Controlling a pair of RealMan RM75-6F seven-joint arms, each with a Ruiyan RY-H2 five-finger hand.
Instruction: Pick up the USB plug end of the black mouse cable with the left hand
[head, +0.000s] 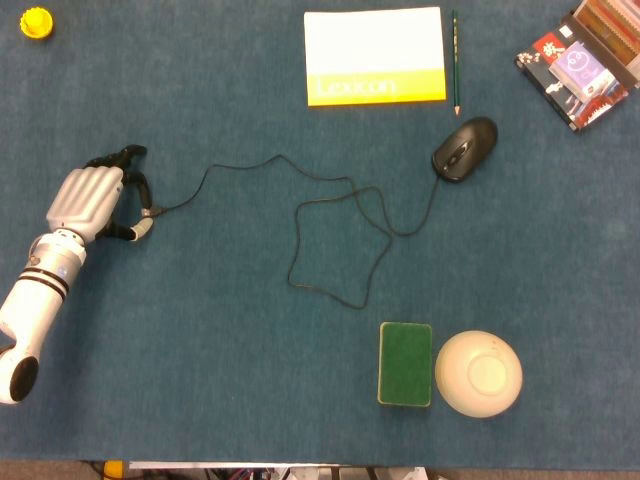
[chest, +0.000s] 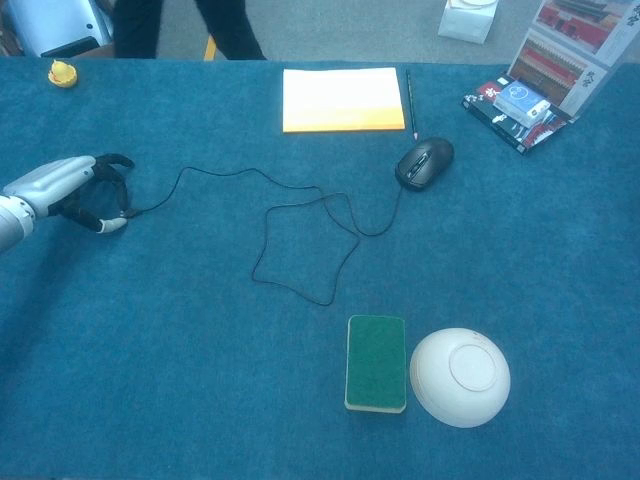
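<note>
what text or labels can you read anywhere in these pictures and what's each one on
"Lexicon": pale letters on the yellow band of the white and yellow rectangular notepad, head view.
Printed packets in the black tray at the far right corner: lettering too small and blurred to read.
Nothing else bears readable text.

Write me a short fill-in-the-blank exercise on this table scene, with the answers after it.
1. The black computer mouse lies just below the tip of the green ____.
2. The white upturned bowl sits directly right of the green rectangular ____.
3. The thin black mouse cable ends at the robot's ____ hand.
4. The white-and-yellow booklet reads ____.

Answers: pencil; sponge; left; Lexicon
</note>
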